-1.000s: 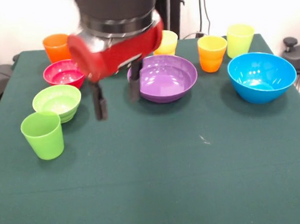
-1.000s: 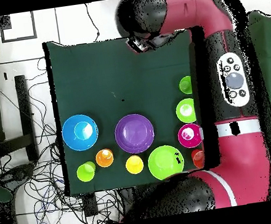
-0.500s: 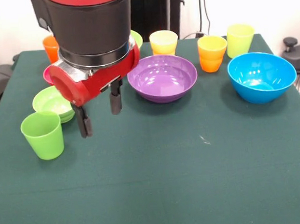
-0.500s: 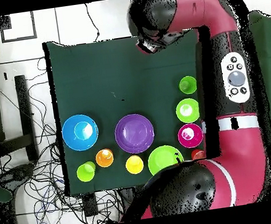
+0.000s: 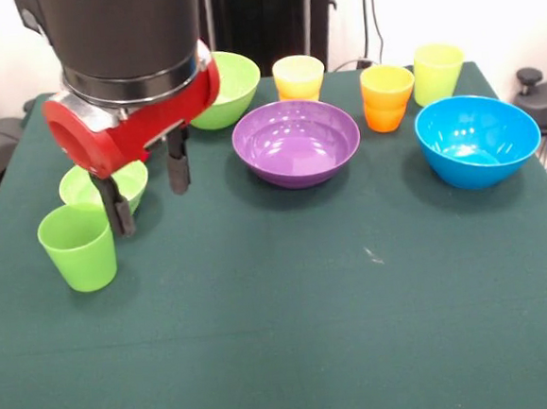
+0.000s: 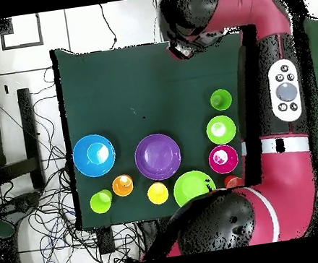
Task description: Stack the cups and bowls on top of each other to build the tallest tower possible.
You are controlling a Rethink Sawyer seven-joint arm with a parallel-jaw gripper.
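Note:
My gripper point(image 5: 147, 191) hangs open and empty over the table's left side, one finger just right of the green ribbed cup point(image 5: 78, 246) and in front of the small lime green bowl point(image 5: 90, 186). The large lime green bowl point(image 5: 227, 75), pale yellow cup point(image 5: 298, 76), purple bowl point(image 5: 295, 142), orange-yellow cup point(image 5: 387, 96), yellow-green cup point(image 5: 437, 72) and blue bowl point(image 5: 477, 139) each stand alone. The arm hides the red bowl and orange cup here. Overhead they show: red bowl point(image 6: 223, 159), orange cup point(image 6: 232, 182). Nothing is stacked.
The dark green table cloth point(image 5: 292, 317) has open room across the front half. The arm's black and red wrist point(image 5: 131, 74) blocks the far left corner. Cables lie on the floor point(image 6: 49, 211) beside the table.
The gripper has swung left in the front view, from beside the purple bowl to beside the green cup, still open. The large lime green bowl has come into sight.

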